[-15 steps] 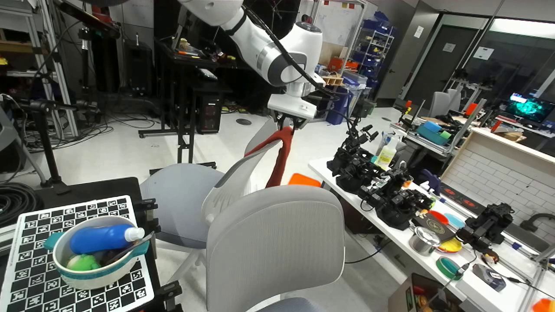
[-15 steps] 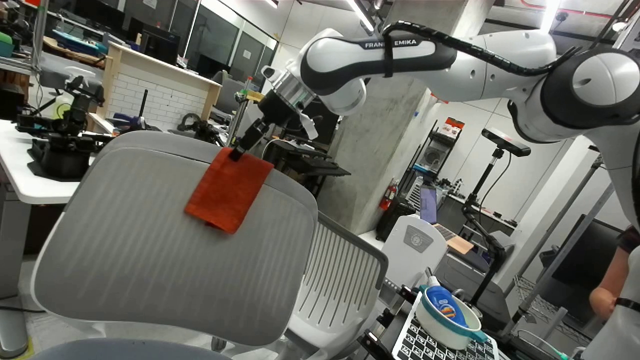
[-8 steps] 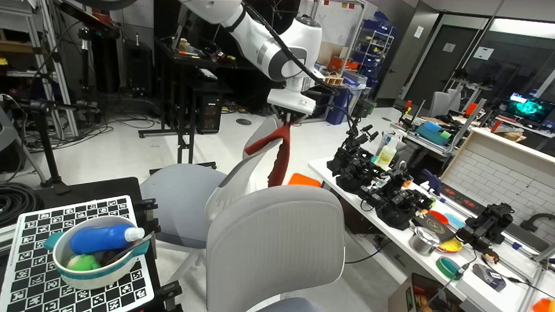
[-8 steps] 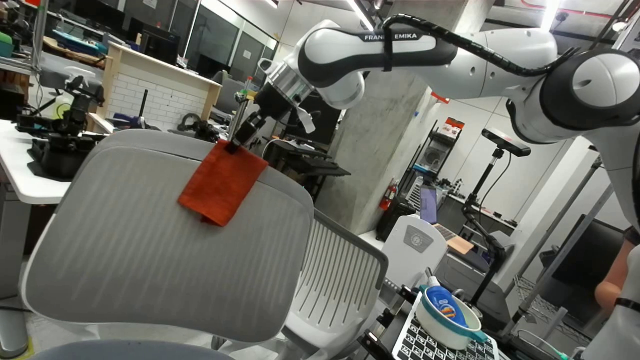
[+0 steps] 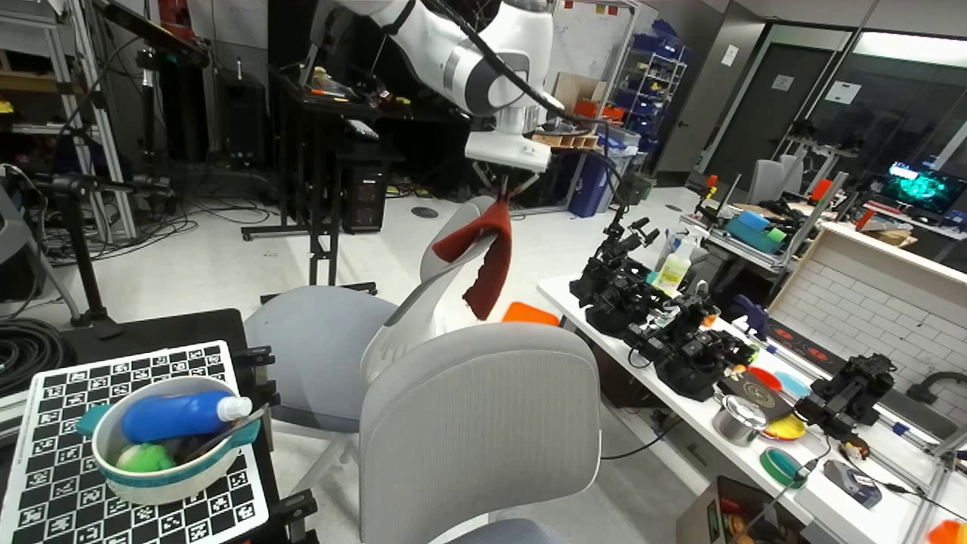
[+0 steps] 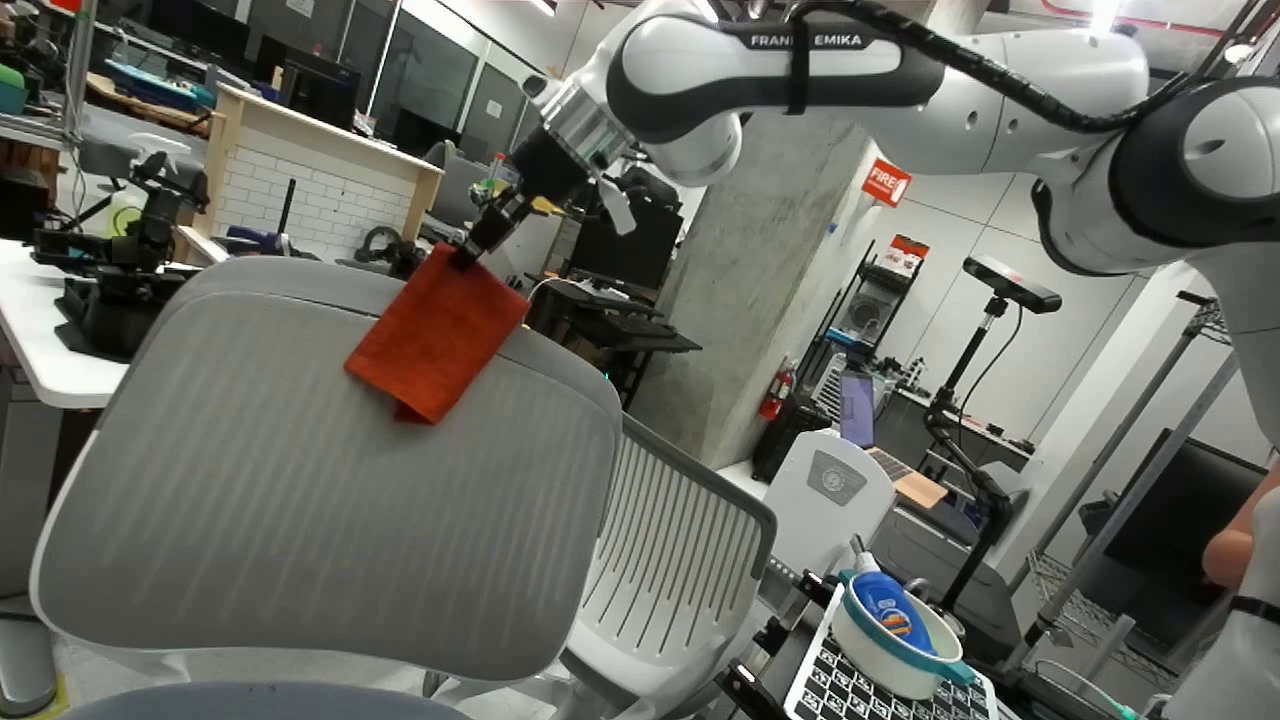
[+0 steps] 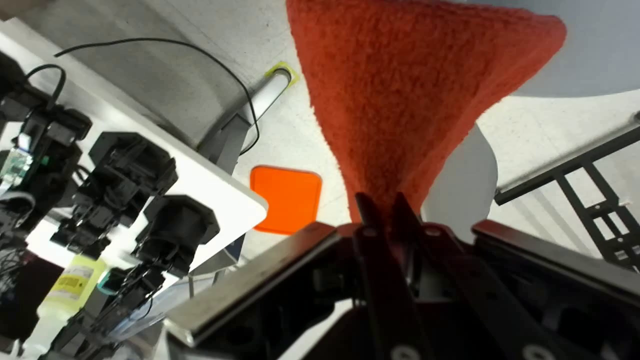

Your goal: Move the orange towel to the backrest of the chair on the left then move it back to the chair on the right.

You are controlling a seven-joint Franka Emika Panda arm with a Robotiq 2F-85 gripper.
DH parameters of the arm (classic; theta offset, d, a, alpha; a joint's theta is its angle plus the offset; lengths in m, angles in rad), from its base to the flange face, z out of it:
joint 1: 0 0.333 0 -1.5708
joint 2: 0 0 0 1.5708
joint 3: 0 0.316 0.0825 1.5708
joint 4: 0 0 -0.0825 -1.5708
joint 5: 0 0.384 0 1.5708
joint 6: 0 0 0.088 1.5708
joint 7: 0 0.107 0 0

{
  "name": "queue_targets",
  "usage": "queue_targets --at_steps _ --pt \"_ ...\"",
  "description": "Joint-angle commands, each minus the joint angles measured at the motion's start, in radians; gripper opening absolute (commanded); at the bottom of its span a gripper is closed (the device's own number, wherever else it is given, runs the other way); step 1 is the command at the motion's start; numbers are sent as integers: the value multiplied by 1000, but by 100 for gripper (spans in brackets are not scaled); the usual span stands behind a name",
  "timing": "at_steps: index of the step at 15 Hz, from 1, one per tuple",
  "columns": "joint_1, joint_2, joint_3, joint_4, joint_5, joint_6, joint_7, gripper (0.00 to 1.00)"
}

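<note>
The orange-red towel [image 5: 495,245] straddles the top of the farther grey chair's backrest [image 5: 400,332] in an exterior view, its peak pulled up above the edge. My gripper [image 5: 503,195] is shut on that peak from above. In an exterior view the towel [image 6: 440,340] hangs over the front of the nearer chair's backrest [image 6: 330,500], pinched by the gripper [image 6: 465,258] at its upper corner. In the wrist view the towel [image 7: 400,90] fans out from between the fingertips [image 7: 382,205]. A second grey chair [image 5: 483,415] stands beside it; its slatted backrest [image 6: 690,520] shows too.
A white table [image 5: 657,370] with black robot arms and kitchen items stands beside the chairs. A cart with a checkered board [image 5: 57,468] bears a white and teal pot [image 5: 162,483]. An orange flat piece [image 5: 529,313] lies low near the table. A black stand [image 5: 325,249] is behind.
The gripper's fingers have closed on the towel and the arm has risen. The towel's peak and hanging ends have moved up. The backrest under it has shifted slightly.
</note>
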Motion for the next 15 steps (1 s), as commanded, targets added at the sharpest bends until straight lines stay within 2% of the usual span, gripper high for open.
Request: queue_targets --at_steps 1,5,10,15 --pt "-7 -161 1 -52 -22 -29 44 3" --pt "-42 -278 -13 -43 -7 -78 67 3" --pt "-138 -362 -56 -53 25 -140 83 3" --pt "-240 -464 -106 -169 64 -140 104 3"
